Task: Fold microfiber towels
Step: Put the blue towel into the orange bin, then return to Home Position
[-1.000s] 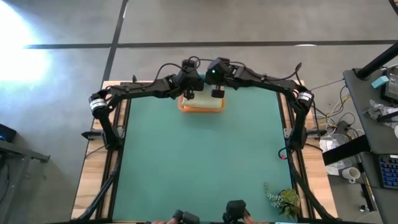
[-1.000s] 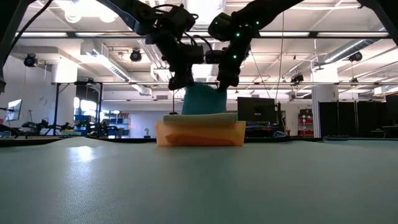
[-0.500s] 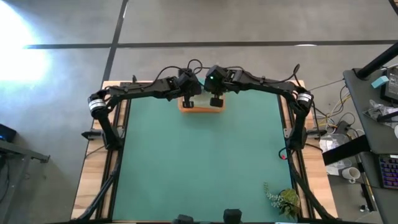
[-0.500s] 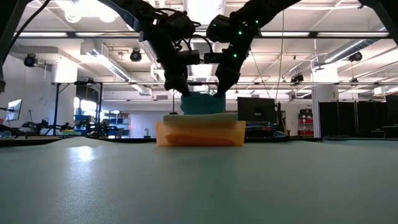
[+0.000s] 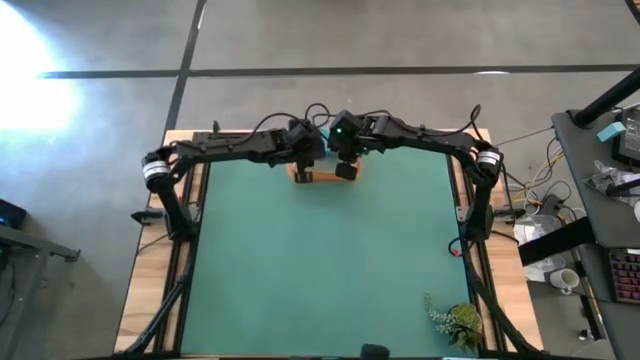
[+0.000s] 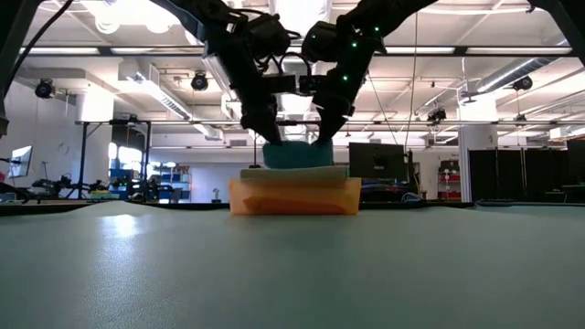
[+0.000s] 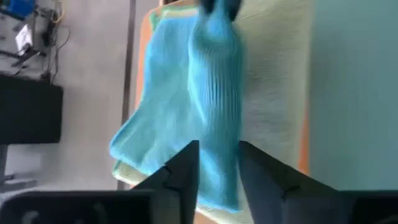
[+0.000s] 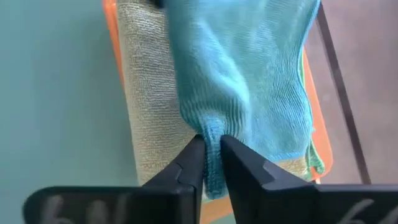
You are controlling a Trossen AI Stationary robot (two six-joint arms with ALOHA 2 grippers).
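Observation:
A teal towel (image 6: 297,153) hangs bunched between my two grippers at the table's far edge. Its lower part rests on a stack of folded towels (image 6: 294,195), which has a pale green one (image 8: 146,112) on top and an orange tray below. My left gripper (image 6: 268,137) is opening at the towel's left part and my right gripper (image 6: 322,137) is shut on its right part. Both stand just above the stack, close together. In the high view the grippers (image 5: 303,168) (image 5: 345,168) cover most of the stack (image 5: 322,178). My left gripper is letting go of a gathered fold of the teal towel (image 7: 219,146) between its two fingers, coming from above and pointing down. The towel spreads away below the fingers onto the pale green towel (image 7: 273,93). My right gripper pinches a bunched fold at the teal towel's edge (image 8: 211,138) between its two fingers, from above, pointing down. The cloth fans out slack beyond the fingers and lies on the stack.
The green mat (image 5: 320,270) covers the table in front of the stack. A small plant (image 5: 455,322) stands at the near right corner. The stack sits close to the table's far edge, with the floor beyond it.
Both grippers have gone down toward the stack with the teal towel and drawn a little closer together. The towel, which hung taller above the stack, has sunk and now bunches low on the pale green towel.

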